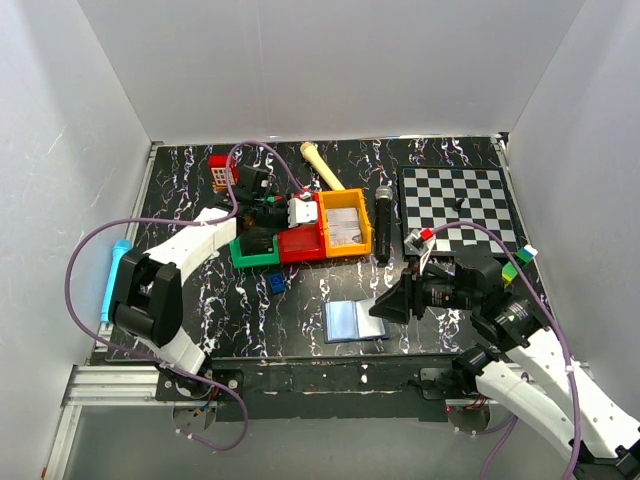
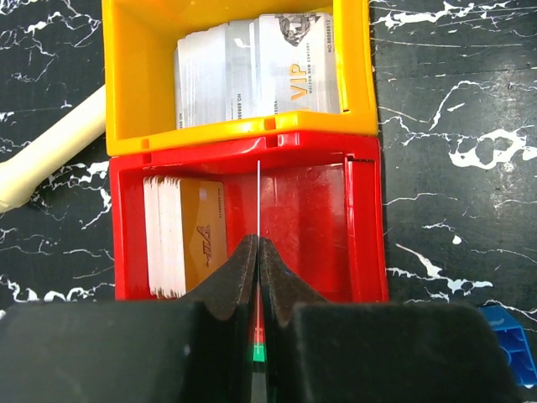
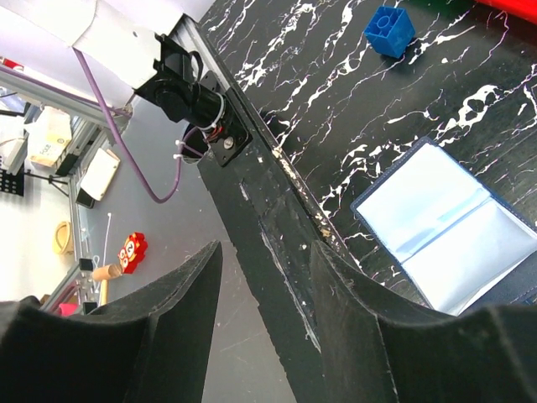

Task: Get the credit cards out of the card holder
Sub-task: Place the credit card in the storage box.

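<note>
While our left jaws pinch a thin card edge-on, the red bin beneath them, our right jaws gape empty beside the open card holder, seemingly emptied.

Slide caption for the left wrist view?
Left gripper pinches a card edge-on above the red bin.

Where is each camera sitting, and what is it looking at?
Top camera: high behind the arms, looking down at the black marbled table; the left arm and right arm show.
Left wrist: straight down into the red plastic bin and yellow plastic bin; its shut fingers pinch a thin card.
Right wrist: slanting along the table's near edge at the open navy folding wallet; its spread fingers show.
Shared: top and right wrist both see the wallet and small blue toy brick.
</note>
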Available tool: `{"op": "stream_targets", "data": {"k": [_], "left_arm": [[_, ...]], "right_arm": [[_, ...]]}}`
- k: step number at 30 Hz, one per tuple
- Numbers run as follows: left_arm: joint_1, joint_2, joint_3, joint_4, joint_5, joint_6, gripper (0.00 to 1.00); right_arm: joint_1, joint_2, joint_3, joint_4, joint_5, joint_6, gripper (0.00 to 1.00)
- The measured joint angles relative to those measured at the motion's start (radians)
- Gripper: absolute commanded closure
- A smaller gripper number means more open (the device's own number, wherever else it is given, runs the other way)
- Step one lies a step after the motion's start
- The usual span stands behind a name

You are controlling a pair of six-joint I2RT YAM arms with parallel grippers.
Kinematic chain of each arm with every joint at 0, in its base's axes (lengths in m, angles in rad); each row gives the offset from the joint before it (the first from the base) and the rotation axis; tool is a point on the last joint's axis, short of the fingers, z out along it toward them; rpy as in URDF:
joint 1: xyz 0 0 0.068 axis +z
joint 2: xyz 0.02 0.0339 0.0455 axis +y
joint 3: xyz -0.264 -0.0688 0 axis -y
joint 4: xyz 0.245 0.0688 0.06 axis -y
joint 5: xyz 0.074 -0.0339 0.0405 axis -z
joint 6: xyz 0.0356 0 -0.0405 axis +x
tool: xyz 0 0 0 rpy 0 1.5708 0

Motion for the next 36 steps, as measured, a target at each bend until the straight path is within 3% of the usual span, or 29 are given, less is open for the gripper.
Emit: {"op": "stream_targets", "data": {"k": [36], "left_arm": [[0.029, 0.201, 0.027, 0.164, -0.010, -0.046, 1.00]], "right_arm": [[0.000, 0.105, 0.000, 0.003, 0.007, 0.000, 0.46]]}}
